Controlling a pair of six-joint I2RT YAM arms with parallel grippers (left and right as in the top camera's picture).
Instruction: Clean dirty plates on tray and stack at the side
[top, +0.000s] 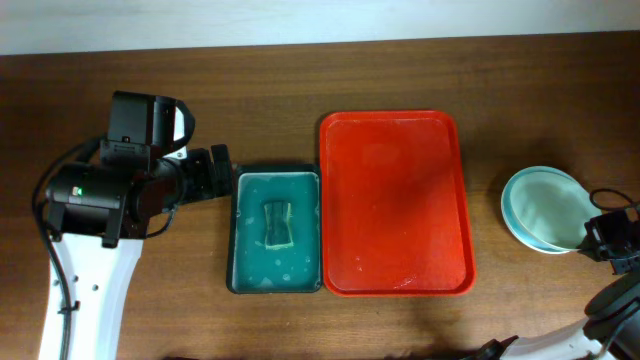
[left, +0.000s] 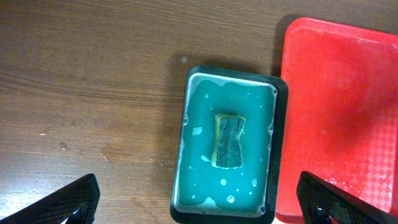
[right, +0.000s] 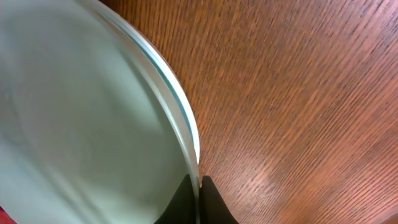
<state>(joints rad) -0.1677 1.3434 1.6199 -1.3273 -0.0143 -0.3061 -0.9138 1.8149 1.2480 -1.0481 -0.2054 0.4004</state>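
Pinching the right rim of the top plate (top: 548, 205) narrowly, your right gripper (right: 198, 188) sits just right of the stack (top: 510, 208), well right of the bare red tray (top: 395, 200), so you would withdraw rightward; your left gripper (top: 222, 172) gapes wide beside the basin (top: 233, 240).
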